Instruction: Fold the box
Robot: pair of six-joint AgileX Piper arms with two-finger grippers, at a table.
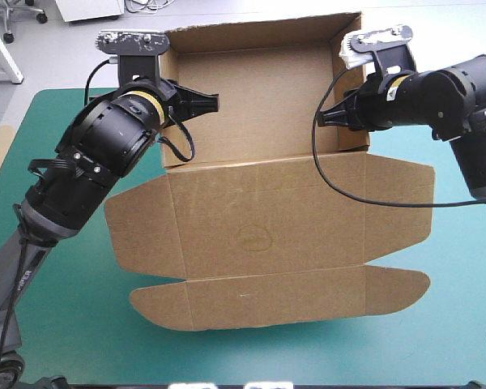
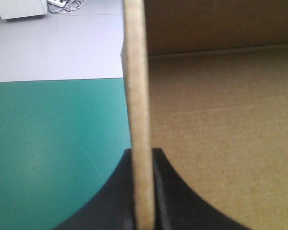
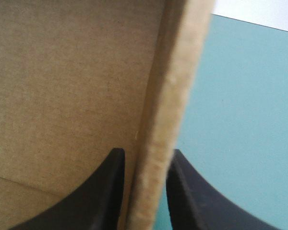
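box | brown open tray, walls raised | lid flat (toward robot)

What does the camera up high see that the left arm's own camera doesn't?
Only the high view shows the whole box: walls up at the far side, lid flat toward the near edge, plus the right gripper at the right wall. Only the left wrist view shows, close up, the left gripper pinching the left wall's edge between its black fingers. Both show brown board and the teal-green cover.
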